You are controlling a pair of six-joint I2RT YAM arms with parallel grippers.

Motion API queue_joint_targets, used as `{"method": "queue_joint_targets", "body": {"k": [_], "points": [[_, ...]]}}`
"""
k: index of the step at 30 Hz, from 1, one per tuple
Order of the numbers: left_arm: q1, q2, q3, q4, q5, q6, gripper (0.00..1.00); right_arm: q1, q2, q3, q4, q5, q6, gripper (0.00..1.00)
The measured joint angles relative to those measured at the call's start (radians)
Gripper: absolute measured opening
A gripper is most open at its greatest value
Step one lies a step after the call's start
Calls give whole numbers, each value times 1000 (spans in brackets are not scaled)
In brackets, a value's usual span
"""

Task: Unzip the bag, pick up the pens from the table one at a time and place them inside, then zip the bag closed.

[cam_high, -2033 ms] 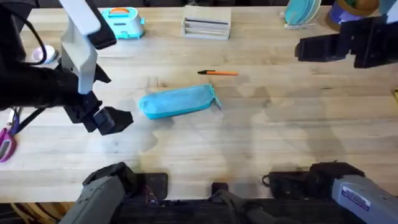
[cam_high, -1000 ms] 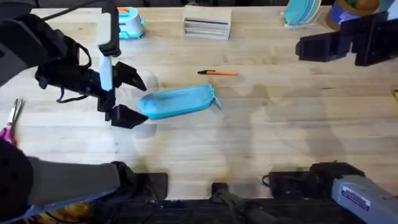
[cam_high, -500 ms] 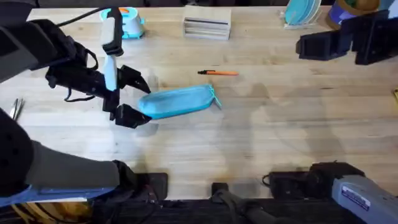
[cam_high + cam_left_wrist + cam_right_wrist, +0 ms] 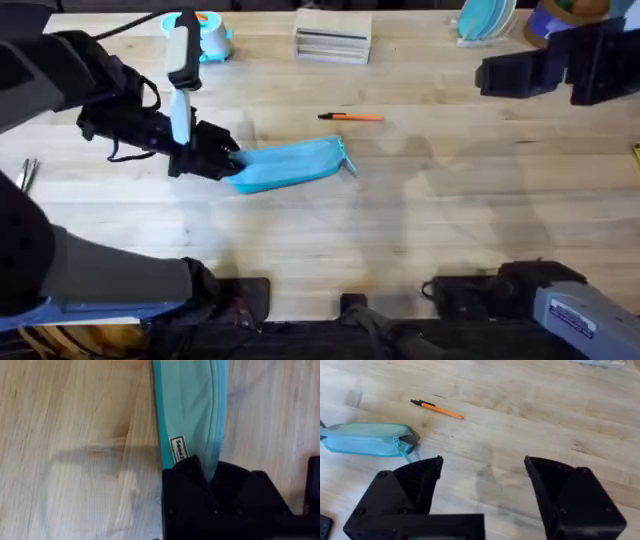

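1. One pen (image 4: 350, 117) is lying on the table (image 4: 420, 210), just beyond the bag (image 4: 290, 165).
2. The left gripper (image 4: 228, 163) is pinching the bag's near-left end, fingers pressed onto the fabric.
3. The right gripper (image 4: 482, 485) is hanging above the table's right side, fingers spread wide, holding nothing.

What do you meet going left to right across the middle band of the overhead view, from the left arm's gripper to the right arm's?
Left gripper, shut on the end of the bag → the bag's teal pull tab → right gripper, open above the table. The one pen lies just behind the bag.
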Motion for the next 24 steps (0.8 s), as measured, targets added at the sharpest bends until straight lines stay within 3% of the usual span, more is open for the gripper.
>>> {"method": "queue_joint_targets", "body": {"k": [4,10,15,24], "points": [[0,0,0,0,0,0,40,0,6,0,-6,-55,15,996],[0,0,0,-2,0,0,40,25,127,5,-52,-281,16,996],[0,0,0,-8,0,0,40,129,267,5,-91,-376,16,996],[0,0,0,-8,0,0,41,310,464,5,-70,-416,10,997]]}}
